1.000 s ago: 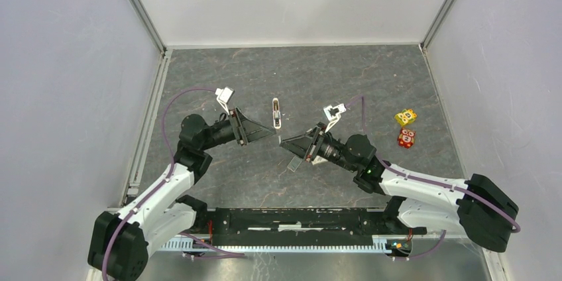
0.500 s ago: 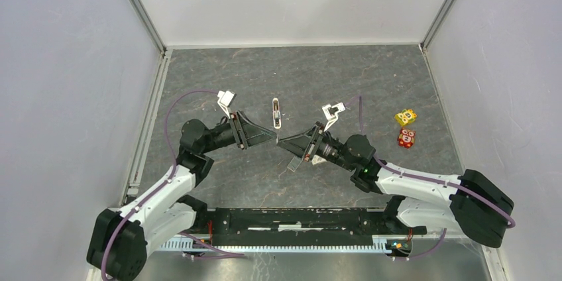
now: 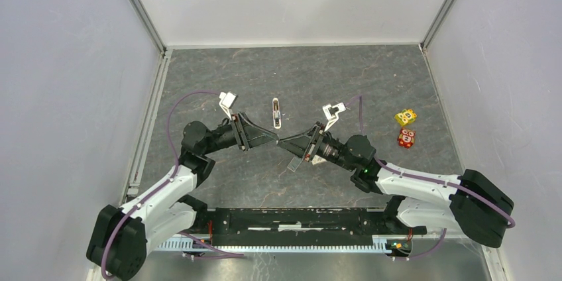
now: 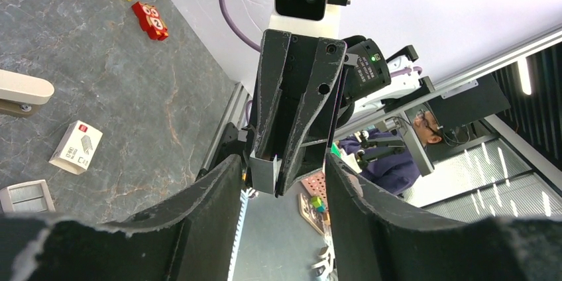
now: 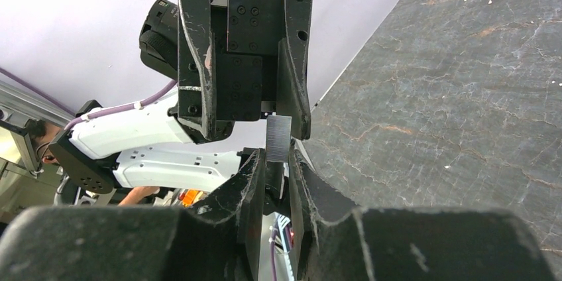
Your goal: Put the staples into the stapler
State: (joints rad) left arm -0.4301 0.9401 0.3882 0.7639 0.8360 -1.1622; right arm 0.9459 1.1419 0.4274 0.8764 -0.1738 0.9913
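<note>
Top cam, left to right: the left gripper and the right gripper are tip to tip at mid frame, over the bench. The stapler lies on the bench just above them in the frame and touches neither gripper. At far right are a yellow cube and, just below it, a red cube. They are near each other and well apart from the grippers.

Left wrist cam: one end of the stapler shows at the left edge. Below it is the box, whitish w/ a red mark. At lower left is an open tray of staples, flat on the bench, near the box but not touching it. The left gripper's fingers stand wide apart at the bottom of the frame and hold nothing. Btw. them, at centre, the right gripper points toward the cam and has the staples, a short grey strip, at its tip.

Right wrist cam: at lower centre the right gripper's fingers are clamped on the lower end of the strip. The upper end is btw. the parted fingers of the left gripper, close to the finger on the right side of the frame. I cannot tell if it touches that finger.
</note>
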